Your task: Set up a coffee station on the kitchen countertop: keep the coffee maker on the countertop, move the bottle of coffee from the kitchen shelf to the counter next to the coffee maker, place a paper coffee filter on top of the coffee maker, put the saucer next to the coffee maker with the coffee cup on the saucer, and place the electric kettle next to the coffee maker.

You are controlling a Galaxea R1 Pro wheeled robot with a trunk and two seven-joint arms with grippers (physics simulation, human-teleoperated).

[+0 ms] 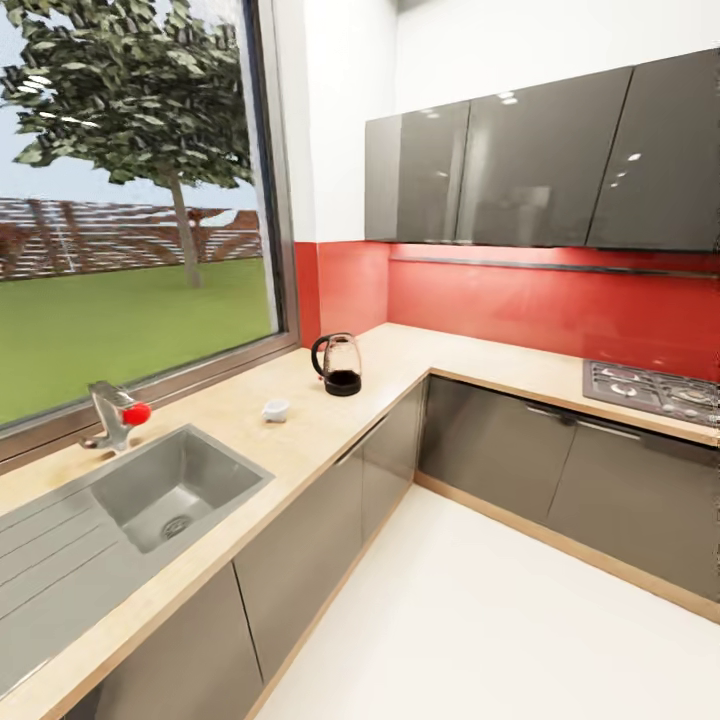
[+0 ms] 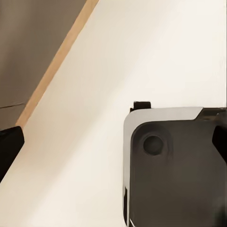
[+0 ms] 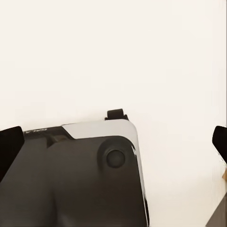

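The electric kettle (image 1: 338, 364), clear glass with a black base and handle, stands on the kitchen countertop (image 1: 300, 445) near the corner. A small white coffee cup (image 1: 275, 409) sits on the worktop between the kettle and the sink. The coffee maker, bottle of coffee, paper filter and saucer are out of view. In the left wrist view my left gripper (image 2: 113, 146) is open, its black fingertips (image 2: 9, 146) wide apart over the white floor. My right gripper (image 3: 113, 146) is likewise open above the floor, with nothing between its fingers.
An inset steel sink (image 1: 170, 490) with a red-knobbed tap (image 1: 118, 412) lies at the left under the window. A gas hob (image 1: 655, 388) sits on the right run. Grey wall cabinets (image 1: 540, 160) hang above. My dark base (image 2: 175, 170) stands on the white floor (image 1: 480, 620).
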